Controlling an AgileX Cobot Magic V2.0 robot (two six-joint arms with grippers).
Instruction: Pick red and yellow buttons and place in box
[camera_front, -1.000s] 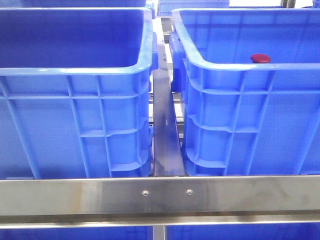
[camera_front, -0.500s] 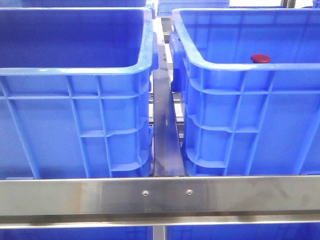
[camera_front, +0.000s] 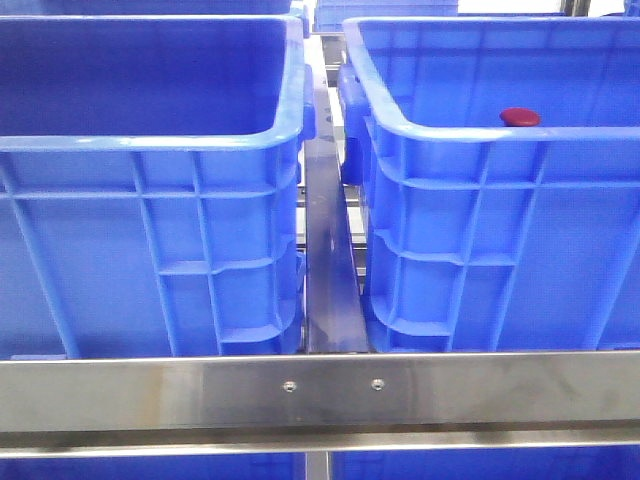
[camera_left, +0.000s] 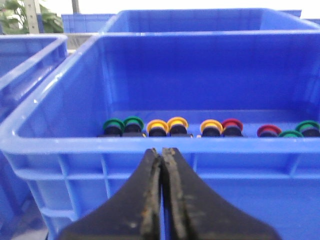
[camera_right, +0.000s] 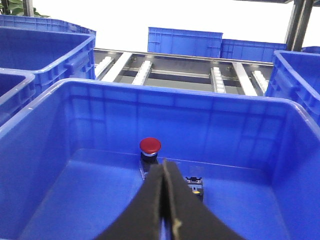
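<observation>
While both arms are hanging outside the crates, the left end effector (camera_left: 162, 200) is sitting pressed closed and empty before a blue crate (camera_left: 150, 145) holding green, yellow (camera_left: 158, 127) and red buttons (camera_left: 232, 126) in a row along its near wall. Likewise, the right end effector (camera_right: 164, 205) is staying closed, empty, over the box (camera_right: 280, 150), where a red button (camera_right: 150, 145) is standing upright beyond its tips.

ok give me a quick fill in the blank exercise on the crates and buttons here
1. The left claw is ____, holding nothing.
2. The row of buttons before it shows green, red and ____ caps.
3. Seen from the front, the red button sits in the crate on the ____ side.

Missing words: shut; yellow; right
</observation>
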